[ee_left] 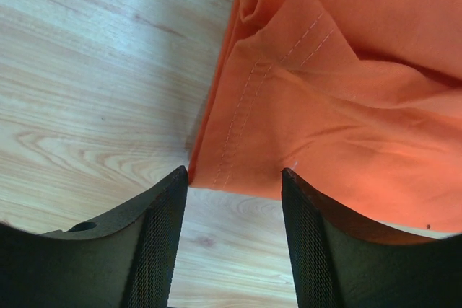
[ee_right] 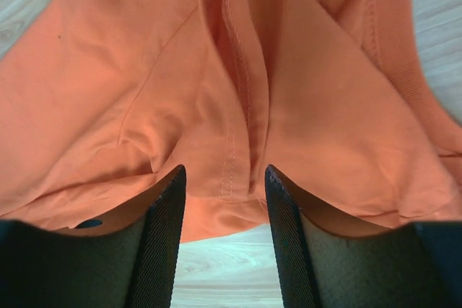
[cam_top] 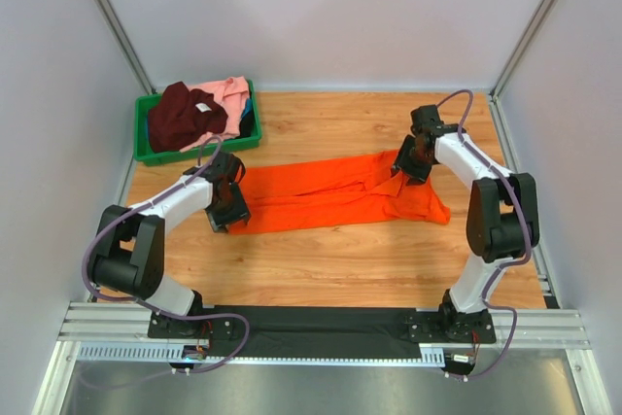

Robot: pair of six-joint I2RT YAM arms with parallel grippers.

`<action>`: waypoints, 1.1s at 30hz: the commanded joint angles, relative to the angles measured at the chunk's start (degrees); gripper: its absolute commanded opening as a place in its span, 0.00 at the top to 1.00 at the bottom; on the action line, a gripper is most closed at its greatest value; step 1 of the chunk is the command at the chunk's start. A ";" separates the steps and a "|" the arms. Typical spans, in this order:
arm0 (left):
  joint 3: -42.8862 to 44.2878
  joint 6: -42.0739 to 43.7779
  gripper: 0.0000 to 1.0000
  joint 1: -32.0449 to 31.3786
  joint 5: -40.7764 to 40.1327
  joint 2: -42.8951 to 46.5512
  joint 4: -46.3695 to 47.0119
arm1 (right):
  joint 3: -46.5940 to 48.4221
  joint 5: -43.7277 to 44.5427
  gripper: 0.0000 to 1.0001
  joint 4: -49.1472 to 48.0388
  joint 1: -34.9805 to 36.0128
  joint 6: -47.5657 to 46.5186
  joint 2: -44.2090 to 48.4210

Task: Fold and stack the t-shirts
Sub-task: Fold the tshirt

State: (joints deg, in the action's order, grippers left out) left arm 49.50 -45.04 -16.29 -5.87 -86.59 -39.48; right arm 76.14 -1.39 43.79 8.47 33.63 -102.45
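1. Your orange shirt (cam_top: 330,196) lies on the surface (cam_top: 330,274), drawn into a long band. In the top view its long axis runs from 9 o'clock to 3 o'clock
2. Your left claw (ee_left: 234,178) is at the band's 9 o'clock end. Its jaws are wide apart, and the stitched hem corner lies right at the fingertips, reaching into the gap. Nothing is gripped
3. Your right claw (ee_right: 225,174) is at the 3 o'clock end, where the cloth is bunched and broader. Its jaws are part open and straddle a raised seam fold without pinching it
4. The shirt lies lengthwise between the two claws, and each arm is nearest its own end. I judge the next move to be a pinch at both ends together. The left claw has only a thin corner to catch, so it looks like the riskier grip
5. The maroon shirt (cam_top: 185,116) and pink shirt (cam_top: 228,94) lie crumpled in the green bin (cam_top: 199,150) at about 10 o'clock, well apart from both claws. Your left arm is the nearer one
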 commanded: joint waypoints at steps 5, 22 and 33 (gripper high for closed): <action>1.04 2.93 0.39 0.21 -0.37 0.80 1.52 | -3.89 0.95 0.51 -6.33 0.14 6.45 -0.99; 0.96 1.53 0.43 0.21 -1.87 -0.07 0.11 | 3.66 -3.52 0.76 -7.31 3.75 10.31 -5.29; -1.85 0.92 0.46 -1.55 -0.91 -0.16 2.39 | -3.00 -4.44 0.59 -6.80 0.68 7.78 -0.22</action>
State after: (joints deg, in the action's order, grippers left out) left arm 48.58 -43.59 -17.28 -7.53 -86.67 -38.44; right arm 75.46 -8.49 34.98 11.18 43.22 -107.11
